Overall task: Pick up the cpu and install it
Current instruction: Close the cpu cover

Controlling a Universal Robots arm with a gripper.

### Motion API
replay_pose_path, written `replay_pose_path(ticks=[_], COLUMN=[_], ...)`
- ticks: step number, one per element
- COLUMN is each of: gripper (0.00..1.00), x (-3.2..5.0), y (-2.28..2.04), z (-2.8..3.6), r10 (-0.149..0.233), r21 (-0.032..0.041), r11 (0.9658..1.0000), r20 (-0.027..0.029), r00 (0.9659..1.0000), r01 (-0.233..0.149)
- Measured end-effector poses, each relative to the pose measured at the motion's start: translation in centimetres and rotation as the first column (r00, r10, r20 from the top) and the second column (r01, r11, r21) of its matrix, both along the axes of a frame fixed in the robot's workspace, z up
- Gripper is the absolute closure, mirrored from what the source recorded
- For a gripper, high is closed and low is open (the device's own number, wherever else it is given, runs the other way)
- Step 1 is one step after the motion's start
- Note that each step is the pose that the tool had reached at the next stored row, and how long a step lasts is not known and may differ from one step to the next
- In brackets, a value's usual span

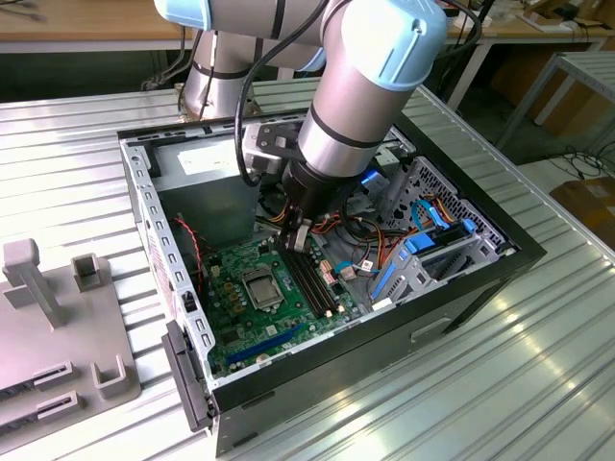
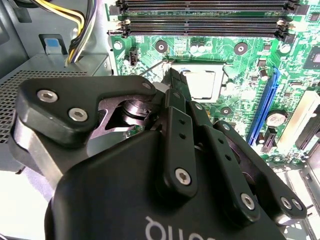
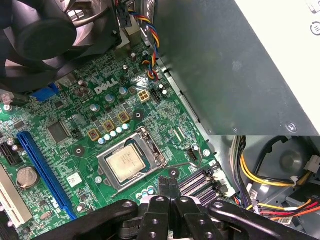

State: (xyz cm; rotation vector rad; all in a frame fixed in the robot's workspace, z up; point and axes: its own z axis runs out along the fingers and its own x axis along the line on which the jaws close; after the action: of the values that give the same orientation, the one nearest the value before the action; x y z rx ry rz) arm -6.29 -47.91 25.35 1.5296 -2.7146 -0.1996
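1. Hanging low inside the open computer case (image 1: 519,252), the gripper (image 1: 299,236) sits at the end of the big grey arm (image 1: 360,86), just above the long black memory slots (image 1: 312,279) in the exterior view.
2. Its black fingers (image 3: 168,189) are pressed together in both wrist views, with nothing between them, so the gripper is closed and holds nothing.
3. The fingertips hover over the green motherboard (image 3: 75,150), near the edge of the square socket frame (image 3: 159,161). I can't tell if they touch the board.
4. The cpu (image 3: 127,164) is already lying flat in the socket, its silvery top showing in the first wrist view. The metal frame sits around it.
5. In the second wrist view the cpu (image 2: 204,84) shows pale just past the fingertips.
6. A long blue slot (image 3: 42,172) runs across the board, well apart from the cpu.
7. Farther on, yellow, red and black wires (image 3: 270,182) bunch beside a big grey metal box (image 3: 240,65).
8. A dark round fan (image 3: 50,35) sits at the far corner of the board.
9. Outside the case, a grey holder (image 1: 58,327) stands on the ribbed metal table (image 1: 461,384), on the exterior view's left.
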Motion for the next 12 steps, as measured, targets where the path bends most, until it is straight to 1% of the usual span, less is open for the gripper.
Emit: replay_pose_path(ticks=[10, 12], gripper=[0.89, 0.89], x=[0.01, 0.23], y=[-0.03, -0.04], z=[0.00, 0.00], r10=[0.000, 0.000], r21=[0.0001, 0.0000], r11=[1.0000, 1.0000], r20=[0.0000, -0.0005], r00=[1.0000, 1.0000], r01=[0.000, 0.000])
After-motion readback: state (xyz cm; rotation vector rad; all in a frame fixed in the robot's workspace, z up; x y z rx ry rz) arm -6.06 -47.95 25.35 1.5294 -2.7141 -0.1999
